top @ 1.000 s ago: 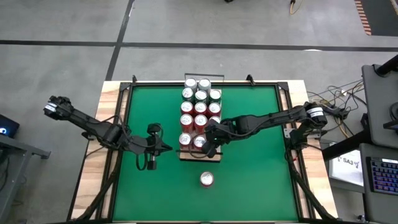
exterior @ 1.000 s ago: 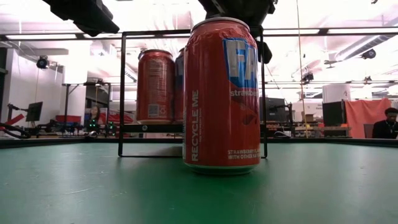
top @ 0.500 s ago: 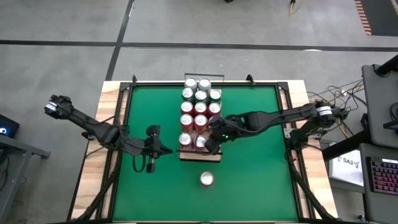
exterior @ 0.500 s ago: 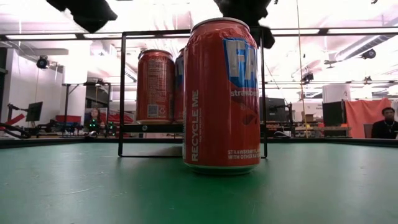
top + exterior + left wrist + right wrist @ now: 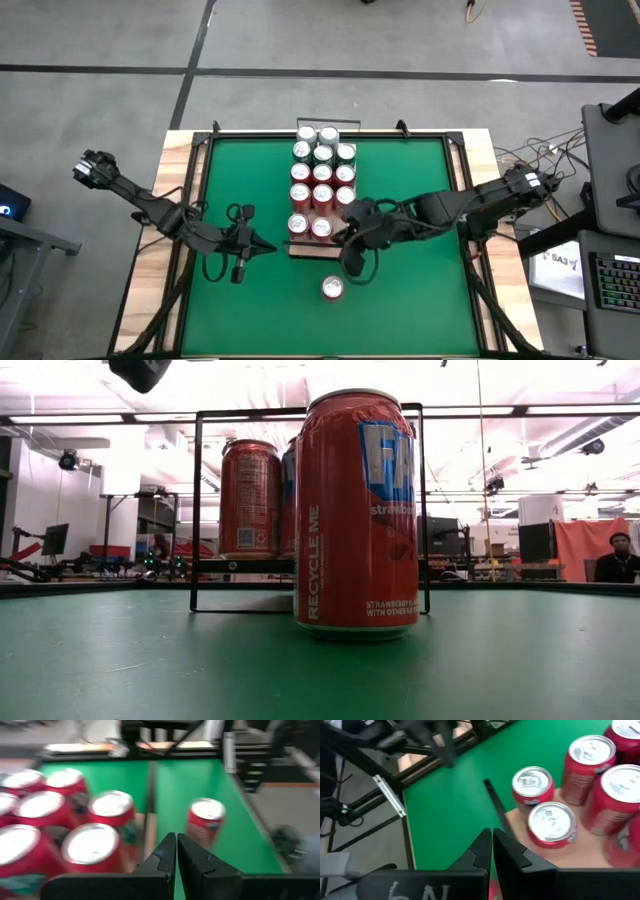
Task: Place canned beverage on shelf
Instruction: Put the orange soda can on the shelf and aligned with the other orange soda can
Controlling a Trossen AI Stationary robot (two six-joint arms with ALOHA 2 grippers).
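A red can (image 5: 332, 289) stands upright on its base on the green mat, alone, near the front edge; it fills the low view (image 5: 358, 510). Behind it the shelf (image 5: 320, 251), a pale board with black end rails (image 5: 195, 510), carries several red cans (image 5: 321, 180) in rows. My left gripper (image 5: 268, 247) hovers shut left of the shelf's near end, with the lone can (image 5: 205, 820) ahead of its fingers (image 5: 176, 842). My right gripper (image 5: 342, 238) hangs shut above the shelf's near right corner, its fingers (image 5: 491, 837) over the mat beside two cans (image 5: 550, 822).
Bare board (image 5: 580, 857) shows at the shelf's near end beside the front two cans. Open green mat (image 5: 410, 290) lies on both sides of the shelf and around the lone can. A black frame (image 5: 460, 160) borders the mat.
My right gripper has risen from the shelf's near end, leaving the top of the low view, and has moved a little toward the table's front, staying shut. My left gripper has risen slightly and turned a little. No can has moved.
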